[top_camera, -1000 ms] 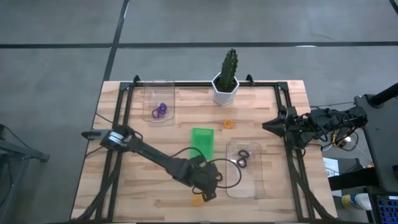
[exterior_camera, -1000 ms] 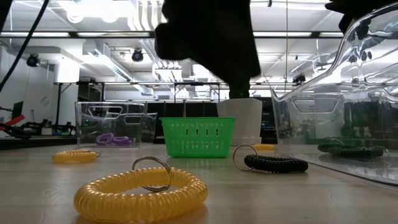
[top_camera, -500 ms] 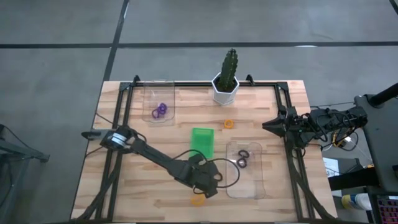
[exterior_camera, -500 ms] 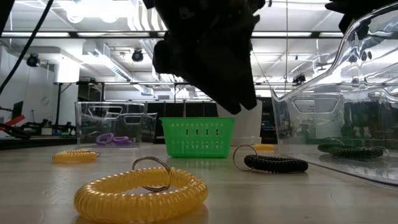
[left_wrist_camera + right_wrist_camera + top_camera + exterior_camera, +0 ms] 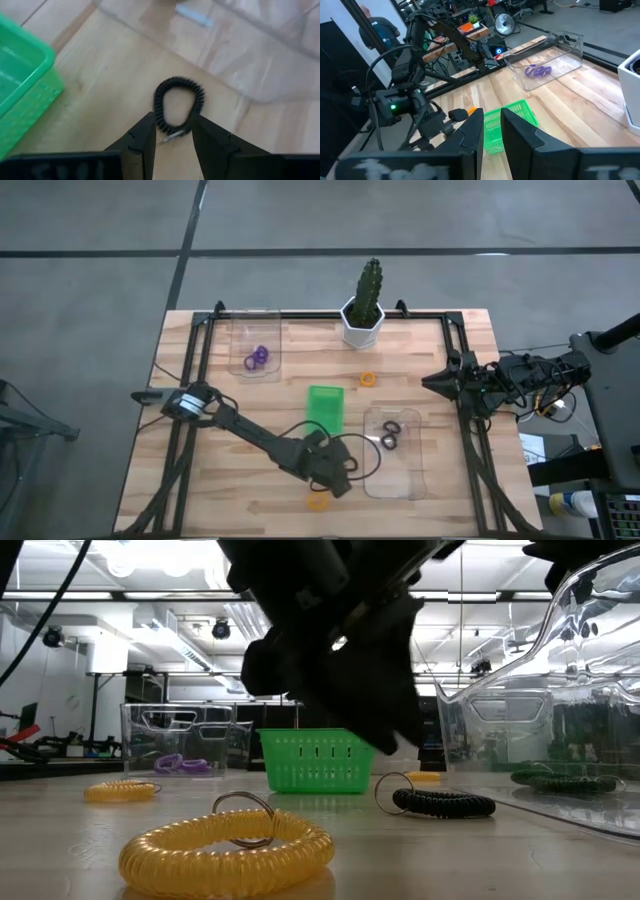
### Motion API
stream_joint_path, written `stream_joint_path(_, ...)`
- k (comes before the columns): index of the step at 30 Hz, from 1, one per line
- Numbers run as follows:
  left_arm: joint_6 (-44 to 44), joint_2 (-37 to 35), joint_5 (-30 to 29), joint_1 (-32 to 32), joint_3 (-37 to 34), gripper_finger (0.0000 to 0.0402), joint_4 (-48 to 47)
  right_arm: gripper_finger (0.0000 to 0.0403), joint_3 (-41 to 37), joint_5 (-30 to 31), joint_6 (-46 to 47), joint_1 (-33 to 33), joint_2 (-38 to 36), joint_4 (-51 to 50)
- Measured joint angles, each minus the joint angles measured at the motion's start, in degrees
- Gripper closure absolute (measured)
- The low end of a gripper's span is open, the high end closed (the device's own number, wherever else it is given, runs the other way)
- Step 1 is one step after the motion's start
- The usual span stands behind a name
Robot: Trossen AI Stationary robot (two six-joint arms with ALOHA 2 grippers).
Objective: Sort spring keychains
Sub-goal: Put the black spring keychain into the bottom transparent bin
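Basket [image 5: 326, 406] mid-table — trays [image 5: 256, 346] [image 5: 394, 452] either side — plant [image 5: 363, 308] behind.

Evenly lit from overhead; ceiling strip lights [image 5: 150, 562] blown out to white glare in the low view. Arm [image 5: 330, 630] there reduced to a black, backlit silhouette. Nearest yellow coil [image 5: 226, 852] crisp, in focus; green basket [image 5: 318, 760] no sharper. Soft, faint shadows on the wooden counter [image 5: 250, 490] seen from above. Clear tray wall [image 5: 560, 670] streaked with reflections. Left wrist view slightly blurred, black coil [image 5: 179, 104] fuzzy at its edges.
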Motion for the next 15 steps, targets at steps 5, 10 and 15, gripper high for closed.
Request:
stream_joint_path(5, 0.28, 0.00, 0.26, 0.13, 0.00, 0.0284, 2.40, 0.0342, 0.00, 0.00, -0.03, 0.00, 0.00, 0.00)
stream_joint_path(10, -0.05, 0.00, 0.44, 0.44, 0.00, 0.0284, 2.37, 0.0342, 0.00, 0.00, -0.17, 0.00, 0.00, 0.00)
stream_joint_path(15, -0.93, 0.00, 0.44, 0.64, 0.00, 0.0284, 2.38, 0.0342, 0.00, 0.00, -0.16, 0.00, 0.00, 0.01)
